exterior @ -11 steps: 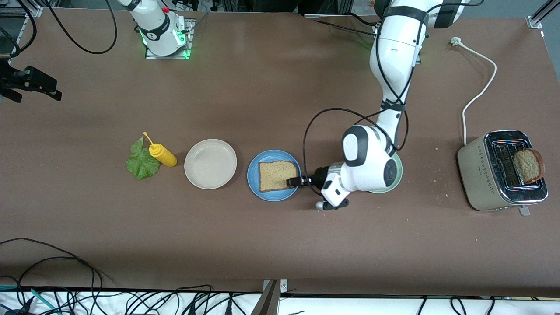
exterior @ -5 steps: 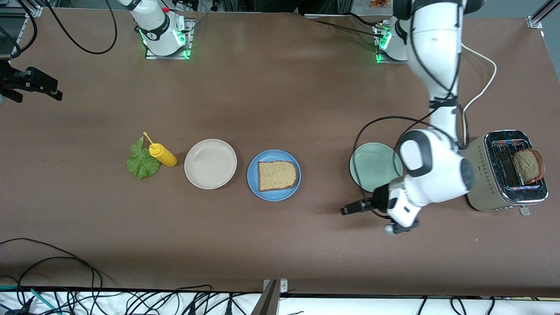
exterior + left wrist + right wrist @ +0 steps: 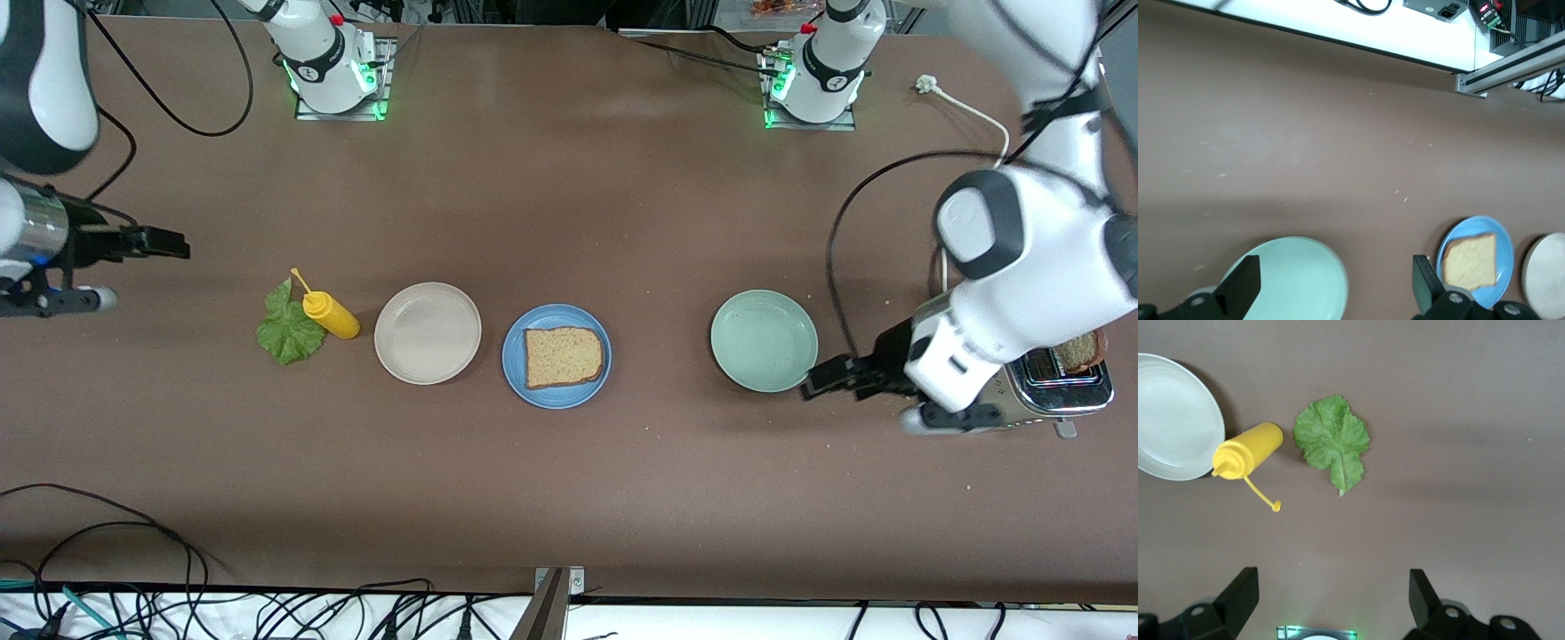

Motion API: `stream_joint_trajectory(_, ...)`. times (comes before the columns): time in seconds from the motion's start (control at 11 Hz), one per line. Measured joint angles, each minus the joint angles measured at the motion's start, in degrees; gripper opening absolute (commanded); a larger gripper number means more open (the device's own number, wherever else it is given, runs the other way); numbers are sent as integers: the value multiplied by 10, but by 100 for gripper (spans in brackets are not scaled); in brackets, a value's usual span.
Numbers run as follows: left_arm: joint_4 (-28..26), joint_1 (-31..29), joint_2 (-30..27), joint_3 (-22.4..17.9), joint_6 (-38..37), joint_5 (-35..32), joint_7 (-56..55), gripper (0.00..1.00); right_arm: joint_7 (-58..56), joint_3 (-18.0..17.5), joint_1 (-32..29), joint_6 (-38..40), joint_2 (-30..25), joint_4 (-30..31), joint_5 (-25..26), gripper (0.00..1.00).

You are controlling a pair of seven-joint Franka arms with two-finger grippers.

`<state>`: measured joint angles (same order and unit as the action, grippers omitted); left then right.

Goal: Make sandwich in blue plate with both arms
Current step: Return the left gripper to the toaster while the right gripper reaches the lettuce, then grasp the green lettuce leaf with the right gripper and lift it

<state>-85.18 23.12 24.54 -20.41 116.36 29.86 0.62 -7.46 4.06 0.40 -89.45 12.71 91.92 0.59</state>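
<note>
The blue plate (image 3: 557,316) sits mid-table with one speckled brown bread slice (image 3: 563,356) lying flat on it. A second slice (image 3: 1081,351) pokes out of the toaster, mostly hidden by the left arm. The green lettuce leaf (image 3: 287,327) lies on the table toward the right arm's end. My left gripper (image 3: 815,379) hangs open and empty over the table between the pale green plate and the toaster. In the left wrist view the left gripper (image 3: 1331,287) has the blue plate (image 3: 1475,223) and its bread slice (image 3: 1469,261) ahead of it. My right gripper (image 3: 171,244) is open and empty. In the right wrist view the right gripper (image 3: 1331,593) faces the lettuce leaf (image 3: 1333,440).
A yellow squeeze bottle (image 3: 330,315) lies against the lettuce. A beige plate (image 3: 428,332) sits between the bottle and the blue plate. The pale green plate (image 3: 764,340) is empty. The toaster (image 3: 1062,387) stands at the left arm's end, with its white cord (image 3: 976,169) trailing toward the bases.
The left gripper let go of the bread slice on the blue plate, opened fully and swung past the green plate toward the toaster. The right arm has come into view near the lettuce.
</note>
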Motion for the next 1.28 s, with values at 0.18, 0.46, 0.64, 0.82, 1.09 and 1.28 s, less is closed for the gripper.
stream_joint_trajectory(0.18,-48,-45,-90,37,-28,-85,0,100,0,-1,8,-55,40,14,0,100)
stream_joint_trajectory(0.46,-77,-93,-177,68,-107,-173,1,100,-1,0,9,-187,96,74,0,100)
stream_joint_trajectory(0.64,-91,-126,-217,97,-139,-223,1,100,-1,0,7,-263,133,111,0,100)
stream_joint_trajectory(0.82,-98,-145,-238,117,-157,-263,1,100,-1,0,7,-316,170,127,0,91)
stream_joint_trajectory(1.09,-99,-171,-255,145,-177,-295,1,100,0,0,6,-344,208,135,0,16)
stream_joint_trajectory(1.28,-104,-178,-272,145,-187,-296,1,100,-1,0,6,-346,212,135,0,7)
